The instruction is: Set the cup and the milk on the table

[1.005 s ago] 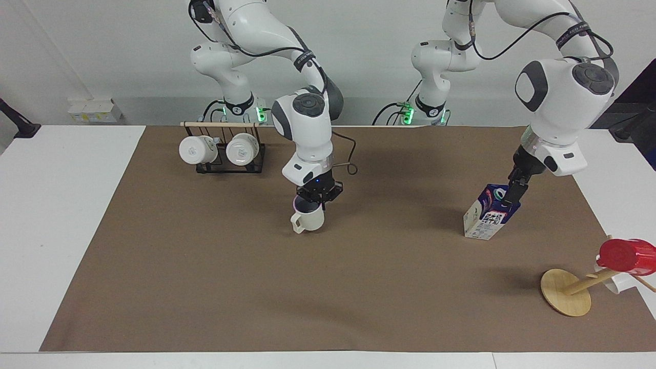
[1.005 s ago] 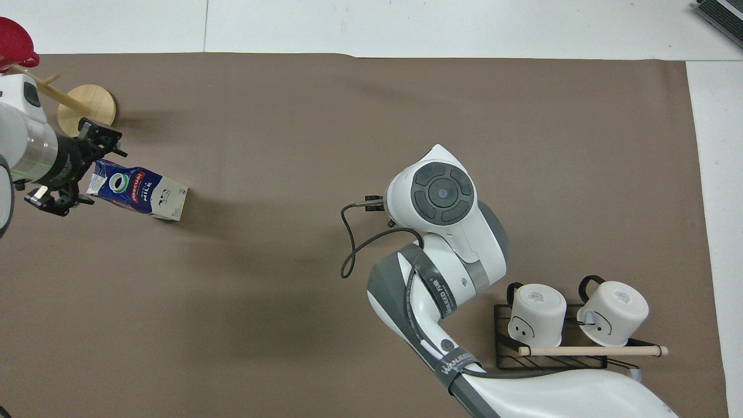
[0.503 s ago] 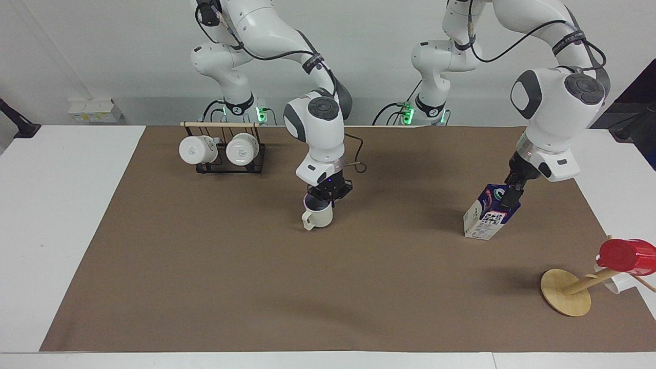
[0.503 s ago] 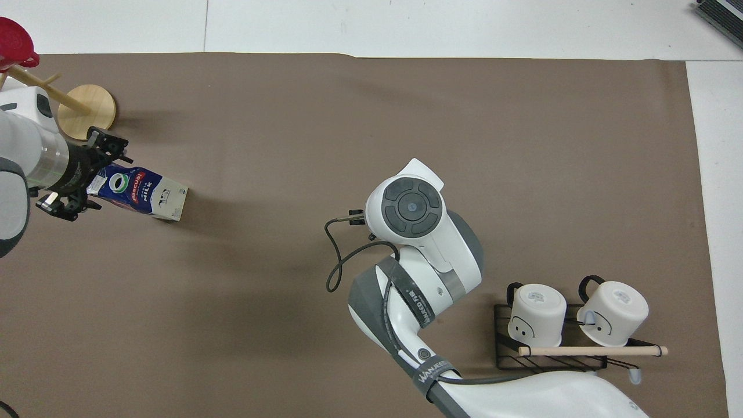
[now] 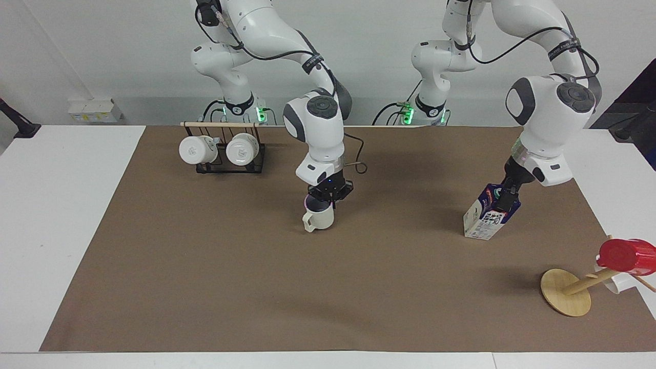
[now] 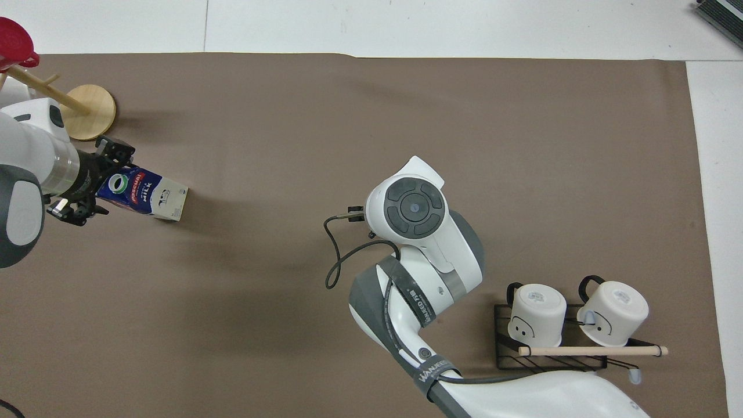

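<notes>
Wide white table (image 5: 51, 230) under a large brown paper sheet (image 5: 256, 287). Coming down over the middle of the sheet, the right arm (image 5: 318, 128); over the left arm's end of it, the left arm (image 5: 551, 113). Near the robots, toward the right arm's end, a black wire rack (image 5: 230, 165) with a wooden rod and two white mugs (image 5: 197, 149) lying on their sides. At the left arm's end, farther from the robots than everything else, an upright wooden stand (image 5: 565, 292) carrying a red cup (image 5: 626, 255). Nearer to the robots than that stand, the milk (image 5: 484, 220): small gable-top carton, dark blue above and white below, round cap, red label, black print; base on the paper, body upright, top straight up. Left gripper (image 5: 506, 201) at the carton's top, jaws spread wide on both sides of the gable; contact with it not clear. On the paper, well apart from the milk and farther from the robots than the rack, the cup (image 5: 320, 219): small, cream-white, upright, loop handle turned toward the right arm's end and away from the robots, pale lavender-grey inside. Right gripper (image 5: 328, 197) straight above it, pinched narrow on the rim.
</notes>
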Tool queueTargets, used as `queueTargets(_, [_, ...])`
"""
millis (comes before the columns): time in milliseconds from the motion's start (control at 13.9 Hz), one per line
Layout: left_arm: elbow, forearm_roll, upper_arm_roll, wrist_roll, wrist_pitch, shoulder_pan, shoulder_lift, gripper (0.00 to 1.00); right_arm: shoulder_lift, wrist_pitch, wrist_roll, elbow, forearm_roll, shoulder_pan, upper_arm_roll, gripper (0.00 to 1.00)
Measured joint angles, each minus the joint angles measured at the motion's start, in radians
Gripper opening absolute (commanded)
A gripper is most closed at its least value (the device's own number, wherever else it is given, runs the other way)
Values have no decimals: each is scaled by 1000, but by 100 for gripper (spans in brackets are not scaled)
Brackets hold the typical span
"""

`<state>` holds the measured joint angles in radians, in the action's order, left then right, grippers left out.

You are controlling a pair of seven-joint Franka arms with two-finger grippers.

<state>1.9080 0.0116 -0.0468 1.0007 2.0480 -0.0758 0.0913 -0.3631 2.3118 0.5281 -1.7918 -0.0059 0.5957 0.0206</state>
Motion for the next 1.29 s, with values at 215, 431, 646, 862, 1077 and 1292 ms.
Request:
queueTargets(215, [-1,0,0,0,0,0,0,77,0,1,0,0,0,0,0,0])
queueTargets(431, [-6,0,0,0,-3,0,-2,66,0,1,0,0,0,0,1,0])
queueTargets(646, [-37,1,3,-4,-37,-2,-5,57,0,1,0,0,0,0,1,0])
queueTargets(862, [-51,3,4,-21,-59,-5,-7,52,0,2,0,0,0,1,-1,0])
queueTargets(1077, [-79,3,5,-59,-103,-8,-9,52,0,2,0,0,0,14,-3,0])
queueTargets(1292, [-109,3,7,-144,-148,-11,-15,52,-1,1,0,0,0,33,-3,0])
